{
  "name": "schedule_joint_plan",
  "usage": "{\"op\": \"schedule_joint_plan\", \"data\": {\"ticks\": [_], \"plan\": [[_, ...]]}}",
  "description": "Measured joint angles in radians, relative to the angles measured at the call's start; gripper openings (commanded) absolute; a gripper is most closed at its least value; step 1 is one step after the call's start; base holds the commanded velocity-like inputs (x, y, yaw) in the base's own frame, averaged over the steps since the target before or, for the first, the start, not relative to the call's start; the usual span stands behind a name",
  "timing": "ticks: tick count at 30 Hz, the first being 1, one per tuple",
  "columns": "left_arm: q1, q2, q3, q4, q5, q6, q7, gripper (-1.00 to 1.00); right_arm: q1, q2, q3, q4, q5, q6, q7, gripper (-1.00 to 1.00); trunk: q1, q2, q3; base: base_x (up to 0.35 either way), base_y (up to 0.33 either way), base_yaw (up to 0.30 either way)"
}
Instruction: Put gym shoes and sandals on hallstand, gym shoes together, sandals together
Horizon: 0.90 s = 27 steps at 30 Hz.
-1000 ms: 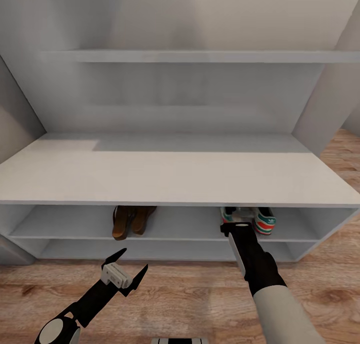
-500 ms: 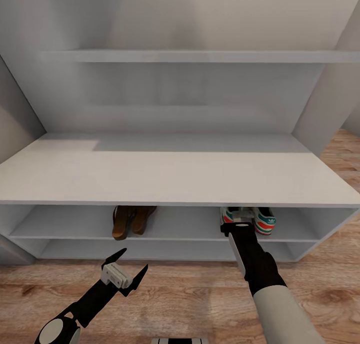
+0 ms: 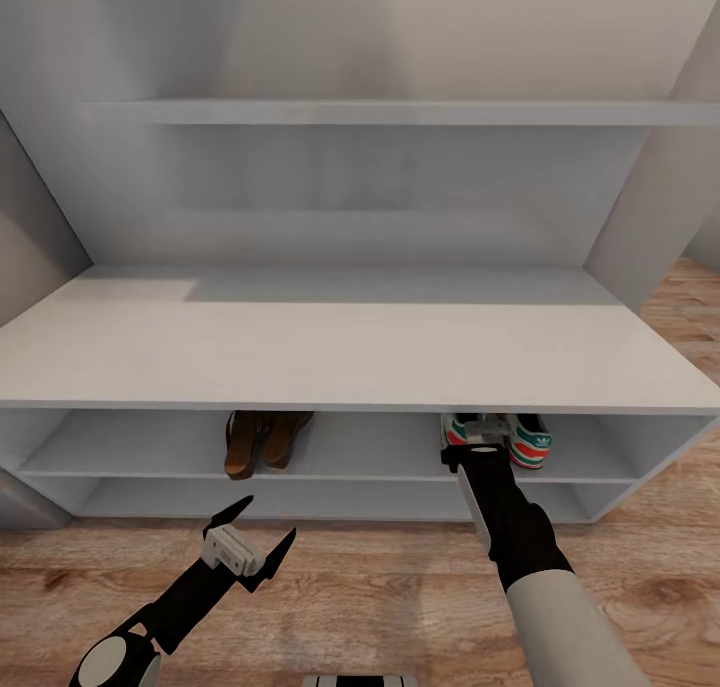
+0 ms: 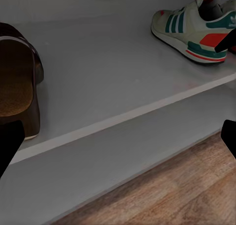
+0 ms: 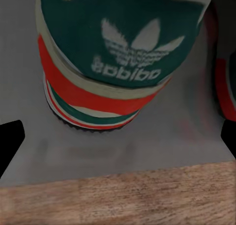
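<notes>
Left claw (image 3: 250, 539) hangs low over the corridor floor (image 3: 380, 607), its two dark fingers spread wide apart and holding nothing. Ahead of it and slightly above stands the hallstand (image 3: 350, 352), pale grey, with a broad flat top and two open shelf levels beneath. On the upper of those levels, just beyond this claw, the two sandals (image 3: 262, 439) sit side by side and touching, heels facing out toward the room. From the left wrist camera one sandal (image 4: 18, 95) shows its tan cork footbed at the shelf edge, while a gym shoe (image 4: 194, 28) stands farther along the same shelf, well apart from it, with the wood floor (image 4: 172, 195) below.

Moving right, the right claw (image 3: 484, 429) reaches into that same upper shelf, its tip tucked under the lip of the top board, so from the head camera I cannot tell how its fingers stand. The two gym shoes (image 3: 500, 435) rest there next to each other, one on either side of the claw. From the right wrist camera, the green heel of one gym shoe (image 5: 123, 53) with its white trefoil mark sits just ahead between the dark fingertips (image 5: 11, 139), which are spread apart and not touching it; a sliver of the second shoe (image 5: 227, 87) shows beside it.
</notes>
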Motion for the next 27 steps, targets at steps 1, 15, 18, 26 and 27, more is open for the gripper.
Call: {"op": "schedule_joint_plan", "data": {"ticks": [1,15,18,26,27], "plan": [[0.000,0.000,0.000,0.000,0.000,0.000,0.000,1.00,0.000,0.000,0.000,0.000,0.000,0.000,0.000,1.00,0.000,0.000,0.000,0.000,0.000,0.000],[0.000,0.000,0.000,0.000,0.000,0.000,0.000,1.00,0.000,0.000,0.000,0.000,-0.001,0.000,0.000,1.00,0.000,0.000,0.000,-0.001,0.000,0.000],[0.000,0.000,0.000,0.000,0.000,0.000,0.000,1.00,0.000,0.000,0.000,0.000,0.000,0.000,0.000,1.00,0.000,0.000,0.000,-0.069,0.000,0.000],[0.000,0.000,0.000,0.000,0.000,0.000,0.000,1.00,0.000,0.000,0.000,0.000,0.000,0.000,0.000,1.00,0.000,0.000,0.000,-0.190,0.000,0.000],[-0.001,0.000,0.000,0.000,0.000,0.000,0.000,1.00,0.000,0.000,0.000,-0.001,0.000,0.000,0.000,1.00,0.000,0.000,0.000,-0.227,0.000,0.000]]}}
